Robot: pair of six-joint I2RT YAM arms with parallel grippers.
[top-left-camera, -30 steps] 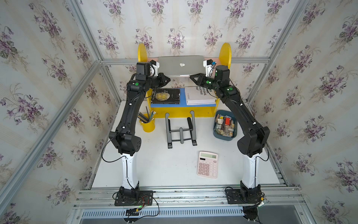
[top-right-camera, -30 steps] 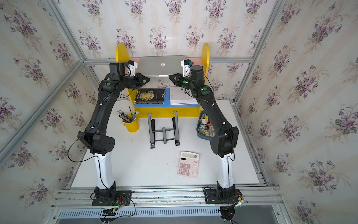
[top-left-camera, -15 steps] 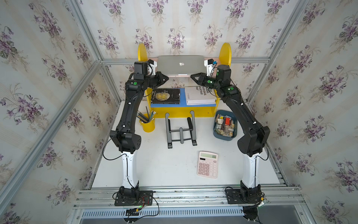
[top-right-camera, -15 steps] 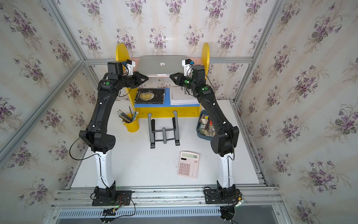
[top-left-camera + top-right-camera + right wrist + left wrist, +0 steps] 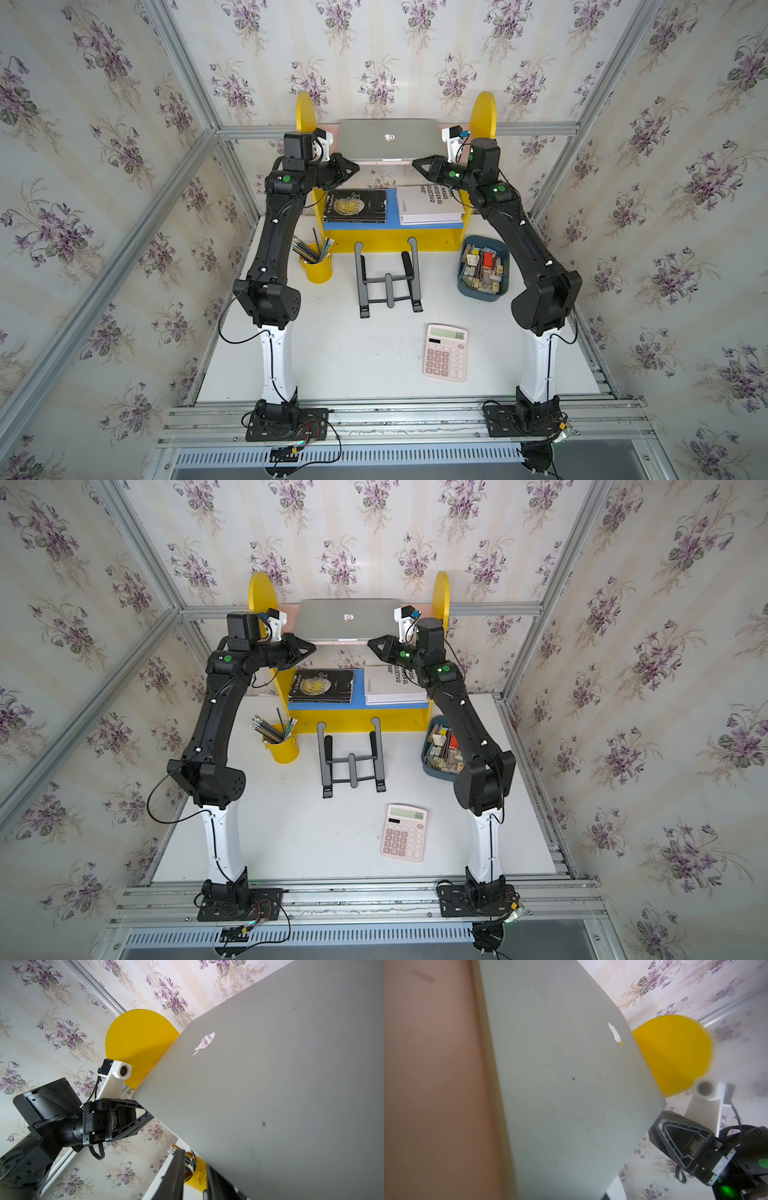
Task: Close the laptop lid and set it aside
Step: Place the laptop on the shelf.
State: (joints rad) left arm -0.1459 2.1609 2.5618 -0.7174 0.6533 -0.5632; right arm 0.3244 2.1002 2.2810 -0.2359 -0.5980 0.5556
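laptop: closed, lying flat on the pink top board of the yellow shelf unit at the back of the table, between the unit's two round yellow end panels; seen in both top views.
laptop lid: folded down on the base, silver outside facing up, apple logo at its centre.
left gripper: jaws drawn together; tip at the laptop's front left corner, just under the board's front edge. The right wrist view hides the tip behind that corner, so contact or hold cannot be told.
right gripper: jaws part open; tip at the laptop's front right corner. The left wrist view hides the tip behind the corner; contact or hold cannot be told.
lower shelf: black book and white book lying side by side.
black stand: on the table in front of the shelf unit, between the two arms.
pencil cup: yellow, beside the stand on the left arm's side.
blue bin: filled with small items, on the right arm's side.
pink calculator: flat on the table, nearer the arm bases.
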